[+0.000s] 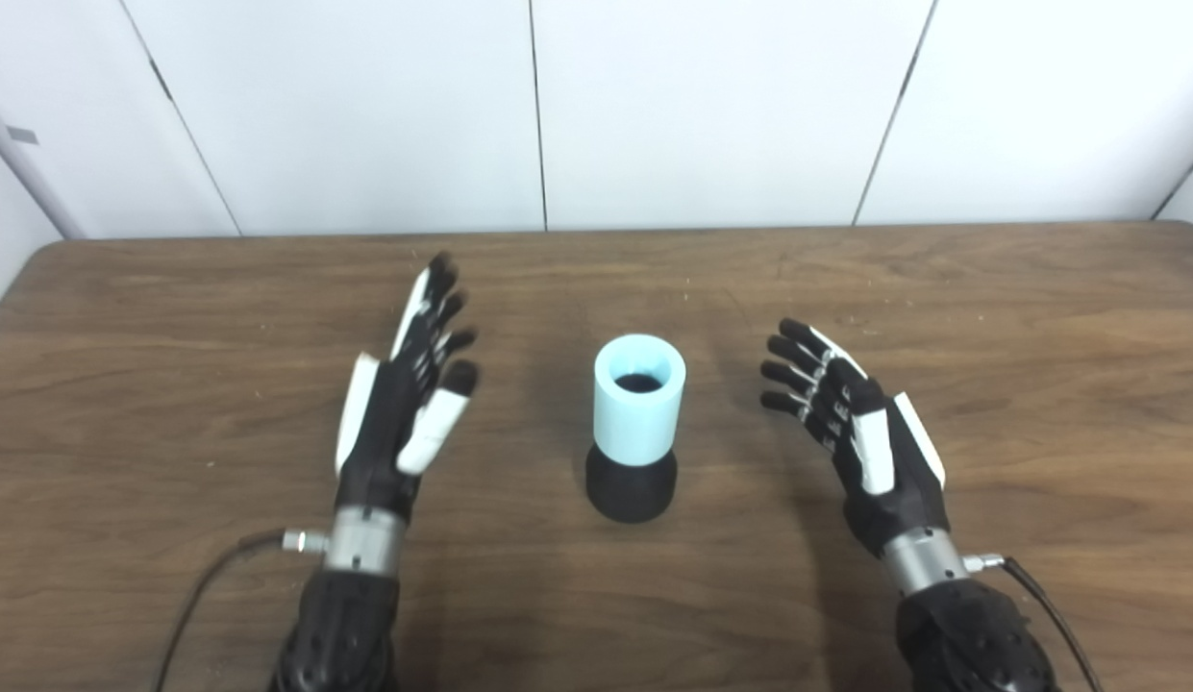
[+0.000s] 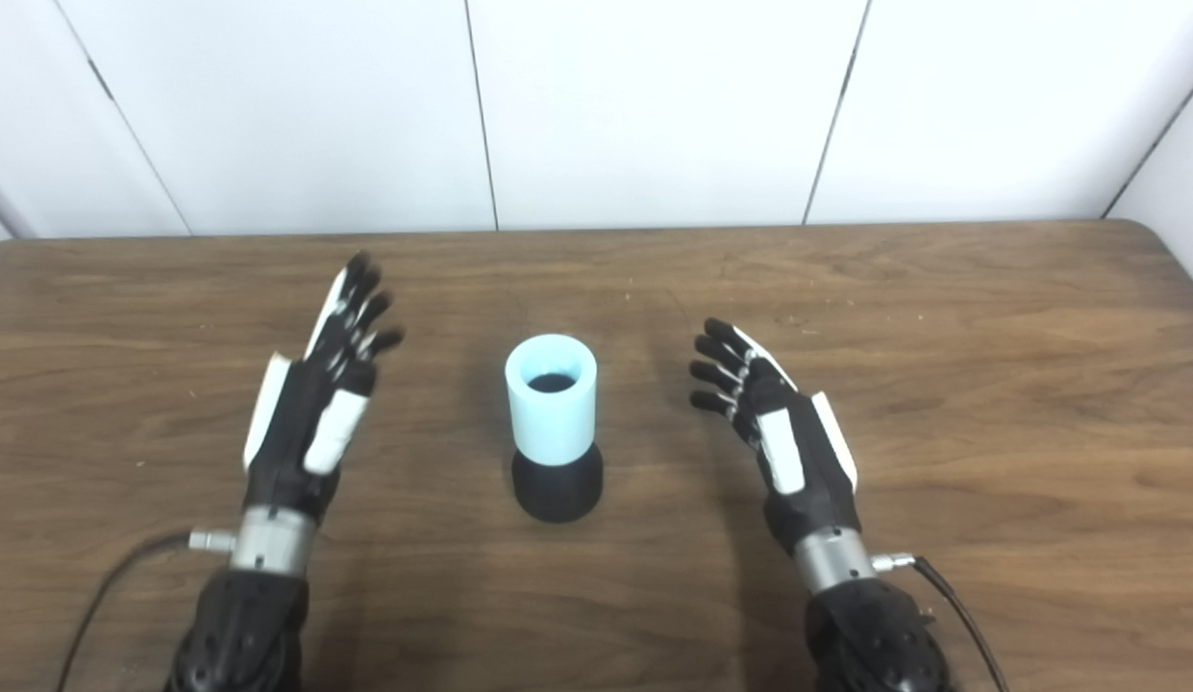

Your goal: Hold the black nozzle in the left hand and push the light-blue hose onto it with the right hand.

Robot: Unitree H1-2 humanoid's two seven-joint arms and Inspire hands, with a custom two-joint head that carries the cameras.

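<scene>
The black nozzle (image 1: 632,488) stands upright on the wooden table (image 1: 1038,317), near its middle. The light-blue hose (image 1: 638,399), a short wide tube, sits on top of the nozzle with its open end up. My left hand (image 1: 409,399) hovers to the left of them, open, fingers stretched forward, holding nothing. My right hand (image 1: 860,423) hovers to the right, also open with fingers spread and pointing toward the hose. Neither hand touches the hose or the nozzle.
White wall panels (image 1: 711,106) rise just behind the table's far edge. A cable (image 1: 211,577) trails from the left wrist and another cable (image 1: 1048,605) from the right wrist.
</scene>
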